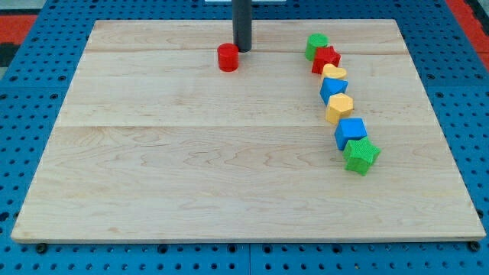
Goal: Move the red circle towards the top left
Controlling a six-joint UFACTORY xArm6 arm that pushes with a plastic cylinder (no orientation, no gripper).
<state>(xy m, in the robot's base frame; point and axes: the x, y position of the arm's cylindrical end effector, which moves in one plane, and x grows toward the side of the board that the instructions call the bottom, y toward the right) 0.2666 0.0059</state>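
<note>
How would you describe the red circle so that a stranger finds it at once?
Look near the top edge of the wooden board, left of centre. The red circle sits alone there, just left of my tip. The only other red block is star-like and sits in the chain on the right.

My tip, rod upright

No text, label, brand, number or sign can be read anywhere in the camera view. No markings are carried by the wooden board, by the blue pegboard on which it is laid, or by the dark rod. The coloured blocks, the red circle among them, are likewise shown with plain, unlettered faces.
</note>
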